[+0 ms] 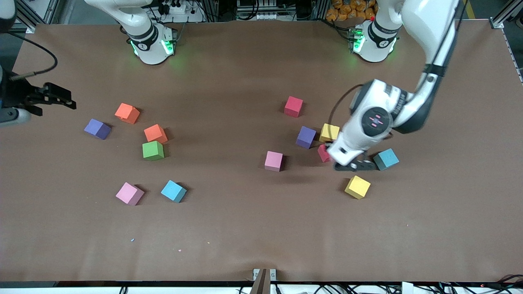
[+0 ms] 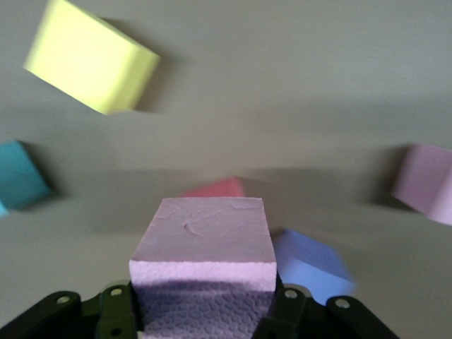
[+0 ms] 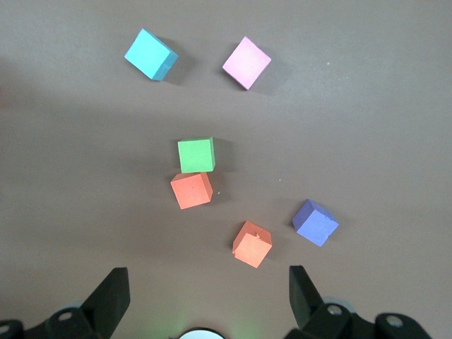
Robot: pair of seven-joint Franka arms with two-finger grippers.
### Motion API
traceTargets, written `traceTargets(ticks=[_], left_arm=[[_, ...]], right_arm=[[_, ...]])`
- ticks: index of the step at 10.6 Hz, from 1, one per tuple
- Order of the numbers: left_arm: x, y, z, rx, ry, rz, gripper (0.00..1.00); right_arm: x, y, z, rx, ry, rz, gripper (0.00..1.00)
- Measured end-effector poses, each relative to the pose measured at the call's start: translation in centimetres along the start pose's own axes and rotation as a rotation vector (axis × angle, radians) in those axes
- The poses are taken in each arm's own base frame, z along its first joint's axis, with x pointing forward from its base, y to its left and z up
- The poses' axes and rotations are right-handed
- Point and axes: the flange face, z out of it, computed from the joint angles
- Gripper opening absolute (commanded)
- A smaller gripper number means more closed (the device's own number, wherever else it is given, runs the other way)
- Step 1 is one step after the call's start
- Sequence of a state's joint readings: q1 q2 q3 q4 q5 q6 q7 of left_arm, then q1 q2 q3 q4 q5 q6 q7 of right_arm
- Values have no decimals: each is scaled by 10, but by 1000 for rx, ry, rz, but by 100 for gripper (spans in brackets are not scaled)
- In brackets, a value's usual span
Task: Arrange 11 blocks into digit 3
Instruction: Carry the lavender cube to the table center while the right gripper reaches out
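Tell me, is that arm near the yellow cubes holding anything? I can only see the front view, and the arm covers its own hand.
Observer: Yes. The left wrist view shows the left gripper shut on a pink block, one finger on each side of it.
Visitor: And the other hand, at the table's edge?
Observer: The right wrist view shows the right gripper open with nothing between its fingers. It waits above the table, looking down on an orange block and a purple block.
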State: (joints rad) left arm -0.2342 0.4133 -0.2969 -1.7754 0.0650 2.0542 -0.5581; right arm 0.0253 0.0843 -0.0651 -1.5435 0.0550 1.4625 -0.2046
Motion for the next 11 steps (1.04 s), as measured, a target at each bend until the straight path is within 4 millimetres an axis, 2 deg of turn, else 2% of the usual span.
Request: traceTargets(ticks=[2,3,5,6,8,11], left_arm=[[-37,61,-5,-2,-13,-13,16],[-64,96,6,12,-29,-10,16],[-120,161,37,43,-55,5,16],[-139,188,47,46,-59,-1,16],[-166,227,70,54,-79,0,16],[-230,289,129,44,-91,37,16]], right_arm=[[22,5,31,4,-38,2,100],[33,7,43,3,-39,3,100],[40,8,52,4,-45,4,100],[40,8,53,7,-46,4,100],[41,6,52,11,-44,-31,100],[42,0,52,5,-45,-415,100]])
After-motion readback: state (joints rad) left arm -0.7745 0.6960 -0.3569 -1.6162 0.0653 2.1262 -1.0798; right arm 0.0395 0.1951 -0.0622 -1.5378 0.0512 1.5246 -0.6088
